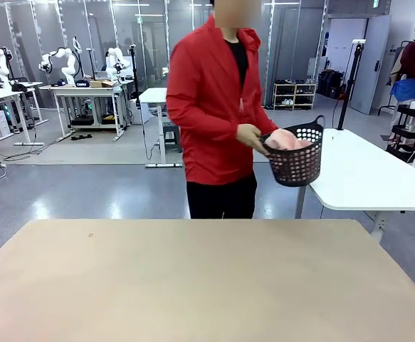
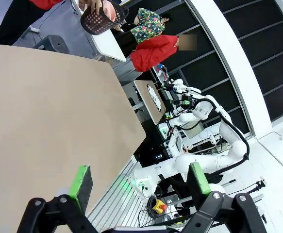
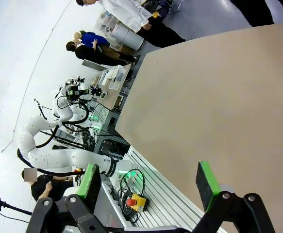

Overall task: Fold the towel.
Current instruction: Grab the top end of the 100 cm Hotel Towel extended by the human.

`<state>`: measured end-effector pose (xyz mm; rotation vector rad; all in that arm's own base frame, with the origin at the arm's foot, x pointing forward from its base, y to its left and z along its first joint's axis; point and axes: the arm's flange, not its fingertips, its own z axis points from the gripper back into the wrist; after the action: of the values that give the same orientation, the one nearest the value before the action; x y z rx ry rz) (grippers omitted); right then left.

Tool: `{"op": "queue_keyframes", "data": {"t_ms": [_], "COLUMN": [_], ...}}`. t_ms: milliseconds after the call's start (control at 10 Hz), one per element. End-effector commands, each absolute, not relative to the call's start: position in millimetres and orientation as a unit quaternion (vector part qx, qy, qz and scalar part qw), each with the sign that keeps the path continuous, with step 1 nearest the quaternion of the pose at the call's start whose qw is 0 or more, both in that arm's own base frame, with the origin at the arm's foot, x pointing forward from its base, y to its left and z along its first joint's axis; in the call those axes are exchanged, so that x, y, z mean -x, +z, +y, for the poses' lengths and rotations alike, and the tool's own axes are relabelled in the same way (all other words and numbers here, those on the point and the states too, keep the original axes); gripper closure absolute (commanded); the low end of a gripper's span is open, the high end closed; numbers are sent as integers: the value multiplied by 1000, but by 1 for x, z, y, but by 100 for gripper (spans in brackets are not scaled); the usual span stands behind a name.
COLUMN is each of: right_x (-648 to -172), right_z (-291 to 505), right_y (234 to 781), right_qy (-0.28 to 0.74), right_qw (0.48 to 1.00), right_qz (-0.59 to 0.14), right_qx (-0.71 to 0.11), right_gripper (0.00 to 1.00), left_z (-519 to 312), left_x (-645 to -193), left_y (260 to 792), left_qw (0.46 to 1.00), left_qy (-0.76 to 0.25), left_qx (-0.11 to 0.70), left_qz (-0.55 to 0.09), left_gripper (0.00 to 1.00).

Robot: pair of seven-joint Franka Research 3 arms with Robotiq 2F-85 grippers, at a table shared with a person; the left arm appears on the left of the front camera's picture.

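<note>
No words, labels, brand names or numbers can be read in any of the views. In the front view a small green sign (image 1: 375,3) sits high at the back of the room, too small and blurred to make out.
</note>
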<state>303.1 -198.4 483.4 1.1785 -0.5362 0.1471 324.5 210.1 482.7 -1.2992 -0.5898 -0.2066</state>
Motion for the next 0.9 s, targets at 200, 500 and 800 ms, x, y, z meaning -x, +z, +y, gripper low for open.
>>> {"op": "queue_keyframes", "data": {"t_ms": [200, 500, 800], "right_x": [-305, -305, -305], "right_z": [-199, -199, -199], "right_y": [485, 485, 485], "right_qy": [76, 76, 76], "right_qw": [791, 791, 791], "right_qz": [-259, -259, -259], "right_qx": [-549, -549, -549], "right_gripper": [0, 0, 0], "left_z": [211, 211, 211], "left_x": [-324, -324, -324], "left_y": [483, 483, 483], "left_qw": [745, 745, 745], "left_qy": [-103, -103, -103], "left_qx": [600, 600, 600], "left_qz": [-272, -272, -272], "left_gripper": [0, 0, 0]}}
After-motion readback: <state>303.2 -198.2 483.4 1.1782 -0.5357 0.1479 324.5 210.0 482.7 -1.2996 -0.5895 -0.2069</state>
